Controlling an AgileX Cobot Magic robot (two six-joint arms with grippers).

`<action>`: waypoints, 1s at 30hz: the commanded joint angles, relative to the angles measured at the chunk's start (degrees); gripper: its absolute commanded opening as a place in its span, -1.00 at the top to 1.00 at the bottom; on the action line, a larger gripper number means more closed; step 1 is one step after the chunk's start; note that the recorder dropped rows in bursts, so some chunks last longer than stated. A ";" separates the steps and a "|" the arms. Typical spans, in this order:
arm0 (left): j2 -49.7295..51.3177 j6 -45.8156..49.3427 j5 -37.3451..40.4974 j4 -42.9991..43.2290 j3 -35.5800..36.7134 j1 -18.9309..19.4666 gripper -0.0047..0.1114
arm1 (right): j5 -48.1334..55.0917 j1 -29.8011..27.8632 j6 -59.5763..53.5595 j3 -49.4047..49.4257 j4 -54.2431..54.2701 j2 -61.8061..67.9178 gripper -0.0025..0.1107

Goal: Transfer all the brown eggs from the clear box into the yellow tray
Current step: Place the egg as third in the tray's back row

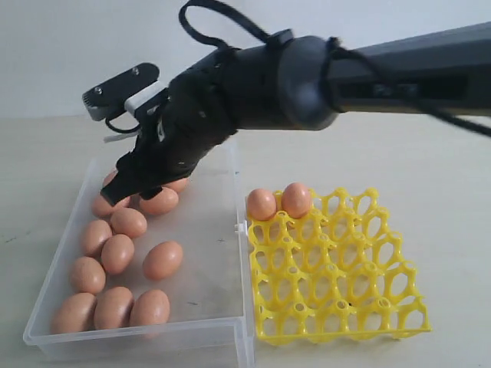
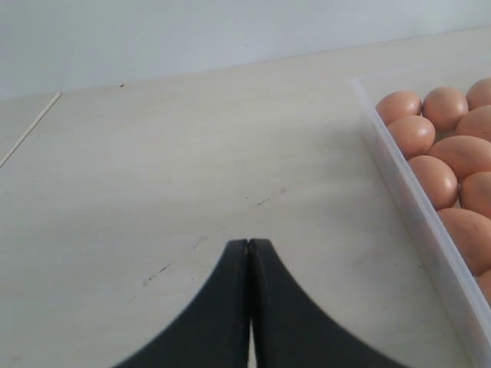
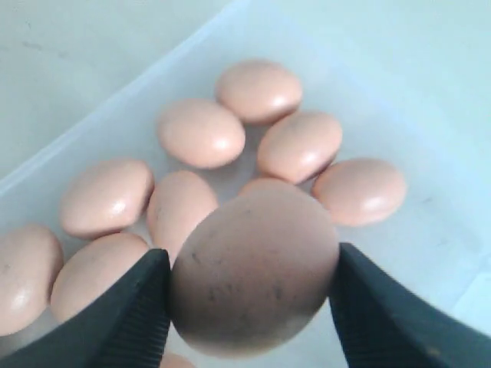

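Note:
My right gripper is shut on a speckled brown egg, one finger on each side of it, over several other brown eggs in the clear box. In the exterior view the right gripper reaches across into the far left part of the clear box, where several eggs lie loose. Two eggs sit in the far left cups of the yellow tray. My left gripper is shut and empty over bare table beside the box.
The yellow tray stands right against the box's right wall. The right arm stretches across above the tray's far side. Pale tabletop lies around both containers, with a wall behind.

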 commanded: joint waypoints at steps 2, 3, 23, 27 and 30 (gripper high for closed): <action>-0.32 -0.27 -0.52 -0.14 -0.23 -0.33 0.92 | -15.94 -3.35 -0.56 15.80 -3.30 -11.54 0.96; -0.32 -0.27 -0.52 -0.14 -0.23 -0.33 0.92 | -18.49 -4.47 -1.73 19.04 -3.30 -13.67 0.96; -0.32 -0.27 -0.52 -0.14 -0.23 -0.33 0.92 | -38.76 -25.36 -25.41 48.42 11.70 -25.34 0.96; -0.32 -0.27 -0.52 -0.14 -0.23 -0.33 0.92 | -38.76 -26.55 -25.41 48.42 12.92 -21.89 0.96; -0.32 -0.27 -0.52 -0.14 -0.23 -0.33 0.92 | -39.44 -26.55 -25.41 48.42 15.03 -19.68 0.96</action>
